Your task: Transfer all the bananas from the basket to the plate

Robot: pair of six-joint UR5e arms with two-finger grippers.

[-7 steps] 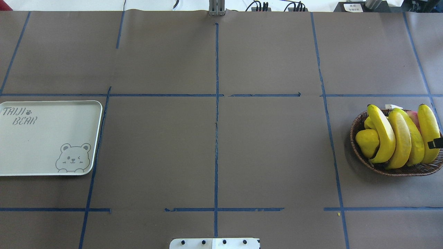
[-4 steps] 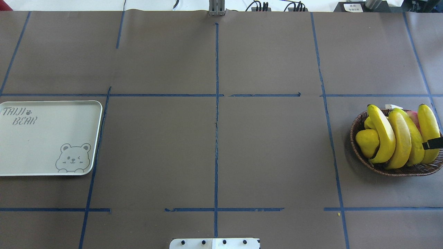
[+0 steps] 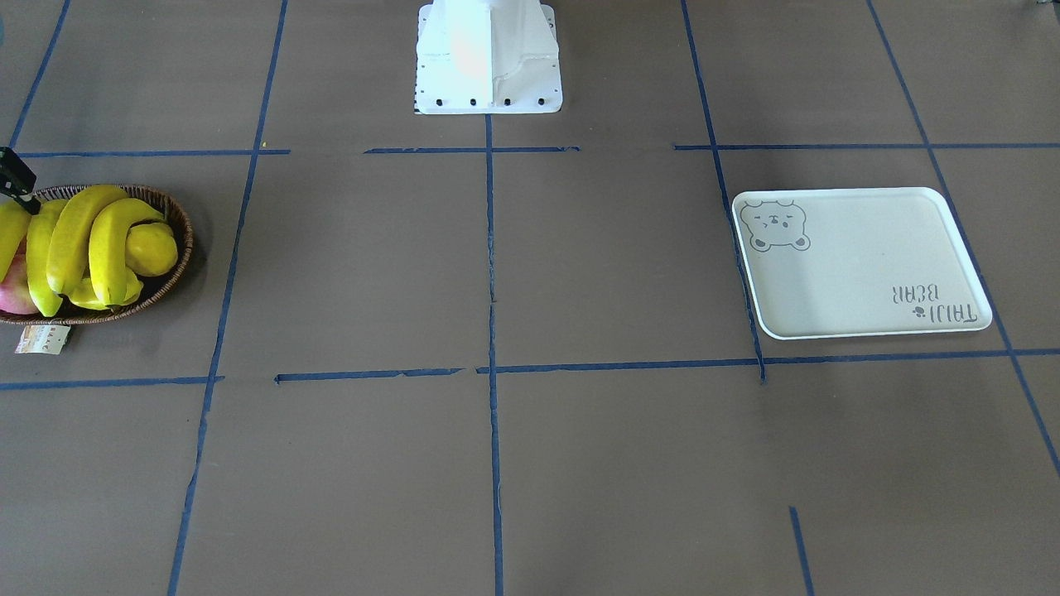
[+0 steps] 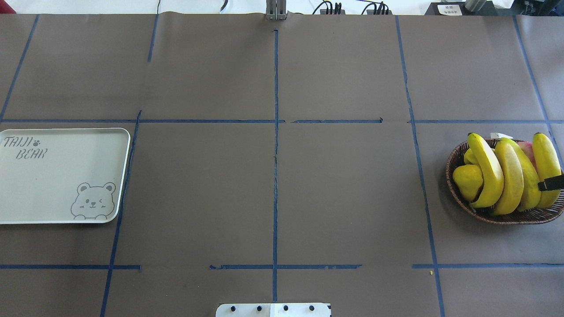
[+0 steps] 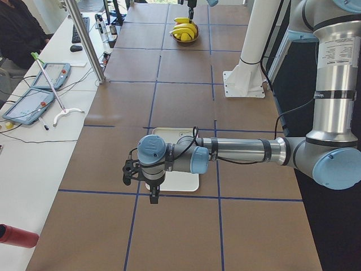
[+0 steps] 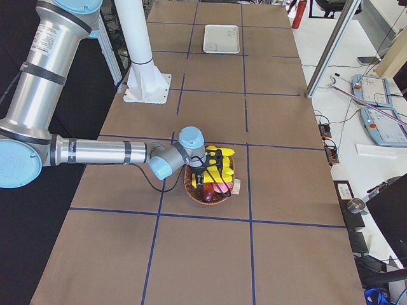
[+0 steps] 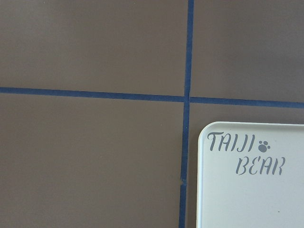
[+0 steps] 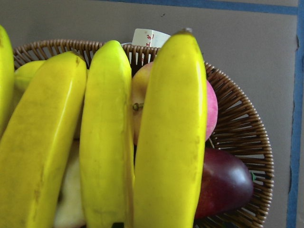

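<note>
Bananas (image 4: 506,176) lying across basket (image 4: 454,164) at right; right gripper (image 4: 553,183) hovering at rightmost banana (image 4: 545,154), mostly open, whether closing unclear. Left gripper (image 5: 153,195) hanging beside plate (image 4: 53,176), opening unclear.

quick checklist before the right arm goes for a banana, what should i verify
1. Four long curved yellow bananas lie in the dark-brown woven wicker basket: ok.
2. Rectangular cream-white bear-print plate has nothing on it: ok.
3. Right tool sits over the outermost banana: ok.
4. Right tool open wide enough: ok.
5. Left tool by the plate, open or shut: cannot tell.
6. Pink apple and dark red fruit beside that banana, clear of the grasp: cannot tell.
</note>
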